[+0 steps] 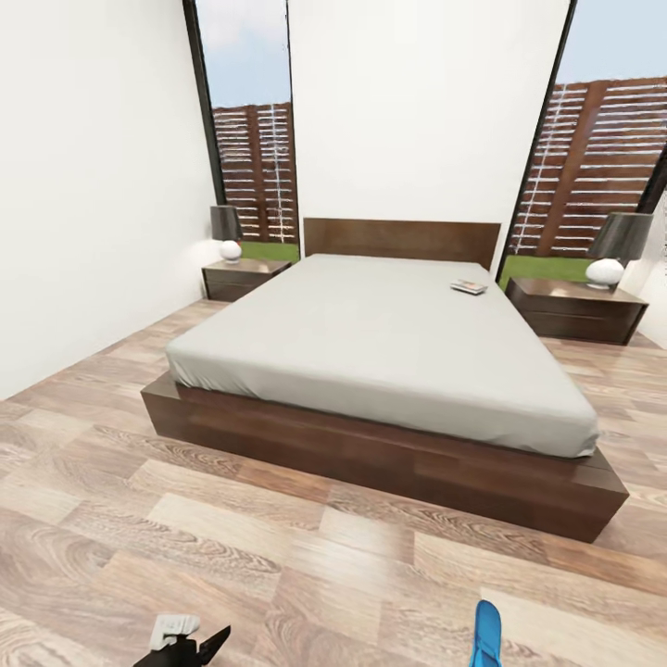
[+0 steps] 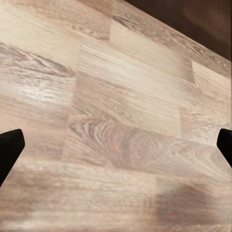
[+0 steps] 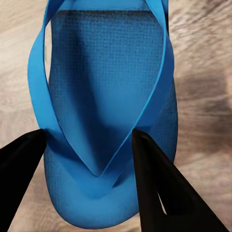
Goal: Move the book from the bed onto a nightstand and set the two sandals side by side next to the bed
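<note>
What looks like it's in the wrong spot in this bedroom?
A book lies on the bed near the right nightstand, not put away. One blue sandal sits between the right claw fingers, above the floor rather than by the bed.

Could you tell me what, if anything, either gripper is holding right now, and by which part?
The right gripper is shut on a flat bright-blue flip-flop sandal, its fingers at the toe end where the thin straps meet. The left gripper is open and holds nothing.

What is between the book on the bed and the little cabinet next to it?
Nothing visible. The book lies near the bed's right edge, and the nightstand stands just beyond that edge, with a lamp toward the back of its top.
</note>
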Motion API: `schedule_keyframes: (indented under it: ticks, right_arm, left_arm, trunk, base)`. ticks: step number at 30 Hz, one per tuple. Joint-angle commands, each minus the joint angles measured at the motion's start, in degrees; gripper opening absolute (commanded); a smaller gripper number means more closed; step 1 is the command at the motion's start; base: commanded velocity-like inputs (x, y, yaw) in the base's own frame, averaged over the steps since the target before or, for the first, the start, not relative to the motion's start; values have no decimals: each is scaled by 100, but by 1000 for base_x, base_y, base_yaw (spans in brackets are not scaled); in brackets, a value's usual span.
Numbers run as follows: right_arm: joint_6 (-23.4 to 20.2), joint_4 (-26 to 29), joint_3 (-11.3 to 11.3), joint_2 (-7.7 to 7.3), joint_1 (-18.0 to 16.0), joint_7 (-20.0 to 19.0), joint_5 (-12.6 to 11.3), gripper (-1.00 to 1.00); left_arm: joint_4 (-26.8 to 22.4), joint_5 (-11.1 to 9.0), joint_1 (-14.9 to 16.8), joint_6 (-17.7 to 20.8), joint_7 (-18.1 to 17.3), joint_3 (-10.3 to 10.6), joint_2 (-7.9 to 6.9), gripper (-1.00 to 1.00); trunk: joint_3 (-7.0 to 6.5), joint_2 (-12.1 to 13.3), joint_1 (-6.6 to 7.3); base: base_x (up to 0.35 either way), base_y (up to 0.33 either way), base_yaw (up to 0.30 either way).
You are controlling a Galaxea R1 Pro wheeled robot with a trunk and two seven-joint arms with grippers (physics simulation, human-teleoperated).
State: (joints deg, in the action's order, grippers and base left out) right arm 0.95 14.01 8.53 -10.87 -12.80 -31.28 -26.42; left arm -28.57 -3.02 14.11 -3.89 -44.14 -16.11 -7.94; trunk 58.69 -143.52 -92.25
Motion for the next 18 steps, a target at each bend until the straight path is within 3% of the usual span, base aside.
schedule_keyframes:
  ticks: [1,18]
  right_arm:
    - [10,-51,9,7,-4,-27,-19,-100]
    - [10,-101,9,12,-4,-27,-21,-100]
  left_arm:
    - [26,-8,4,-27,-26,-7,9,100]
    - [263,-23,4,-32,0,-3,25,100]
  trunk:
    - [-18,0,4]
    - [-395,22,47]
  base:
    - [0,0,0]
    - [0,0,0]
